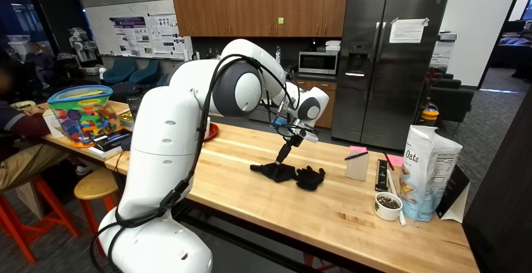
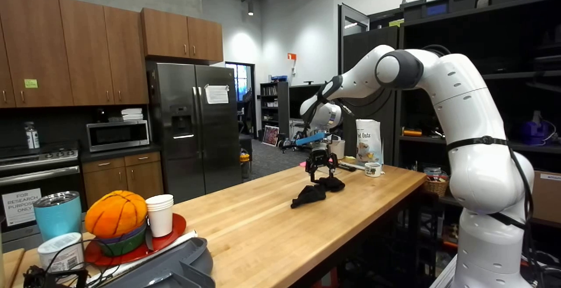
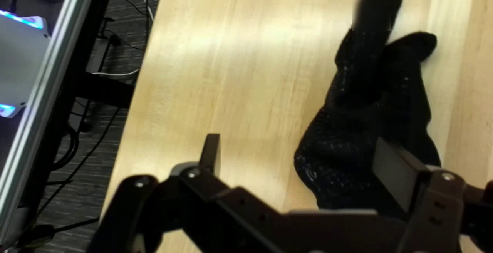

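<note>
Two black gloves lie side by side on the wooden table in both exterior views: a glove with its end pointing away from the other (image 1: 272, 172) (image 2: 309, 195) and a more bunched glove (image 1: 309, 177) (image 2: 331, 184). My gripper (image 1: 279, 161) (image 2: 322, 177) points down just over them. In the wrist view my gripper (image 3: 302, 164) is open, its fingers wide apart. A black glove (image 3: 358, 129) lies under and beside the right finger, and bare wood shows by the left finger. Nothing is held between the fingers. I cannot tell whether a fingertip touches the glove.
The wooden table (image 1: 332, 219) has an oats bag (image 1: 428, 173), a white cup (image 1: 387, 206), a cardboard piece (image 1: 357, 167) and a black level (image 1: 381, 175) at one end. A red plate (image 2: 177, 226), an orange ball (image 2: 116, 214) and paper cups (image 2: 160, 215) stand at the other.
</note>
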Available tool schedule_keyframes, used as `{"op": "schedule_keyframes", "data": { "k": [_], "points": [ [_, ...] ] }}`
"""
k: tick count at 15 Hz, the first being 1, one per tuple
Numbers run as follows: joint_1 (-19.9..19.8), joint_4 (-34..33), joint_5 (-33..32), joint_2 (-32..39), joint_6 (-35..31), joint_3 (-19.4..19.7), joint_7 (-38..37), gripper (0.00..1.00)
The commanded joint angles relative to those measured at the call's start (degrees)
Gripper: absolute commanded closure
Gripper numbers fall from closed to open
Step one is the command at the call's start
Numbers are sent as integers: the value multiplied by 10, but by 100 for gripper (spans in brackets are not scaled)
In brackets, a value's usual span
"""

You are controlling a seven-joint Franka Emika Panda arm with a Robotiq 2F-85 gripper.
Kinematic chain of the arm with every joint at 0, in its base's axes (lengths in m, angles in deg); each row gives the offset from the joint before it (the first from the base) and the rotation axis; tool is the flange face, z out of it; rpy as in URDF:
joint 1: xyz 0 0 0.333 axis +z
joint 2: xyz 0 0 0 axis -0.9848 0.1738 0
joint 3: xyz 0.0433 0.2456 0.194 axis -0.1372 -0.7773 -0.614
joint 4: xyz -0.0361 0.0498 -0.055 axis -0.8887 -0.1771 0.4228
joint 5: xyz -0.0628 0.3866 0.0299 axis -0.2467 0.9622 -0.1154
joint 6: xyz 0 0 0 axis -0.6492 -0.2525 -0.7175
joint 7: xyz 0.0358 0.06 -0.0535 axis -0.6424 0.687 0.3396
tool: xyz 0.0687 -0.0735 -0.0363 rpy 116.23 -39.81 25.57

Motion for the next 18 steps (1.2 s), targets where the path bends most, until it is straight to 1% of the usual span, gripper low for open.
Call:
{"op": "schedule_keyframes", "data": {
  "k": [1,5,9,10,11,13,14,18],
  "points": [
    [-2,45,22,-13,-91,7,-4,0],
    [6,73,7,-19,-160,5,-7,0],
    [21,94,-26,-28,-206,5,-9,0],
    [25,97,-35,-30,-213,5,-8,25],
    [29,101,-45,-32,-221,4,-9,26],
    [33,106,-58,-36,-231,4,-10,39],
    [35,108,-64,-39,-235,4,-11,48],
    [40,115,-83,-52,-243,4,-14,79]
  ]
}}
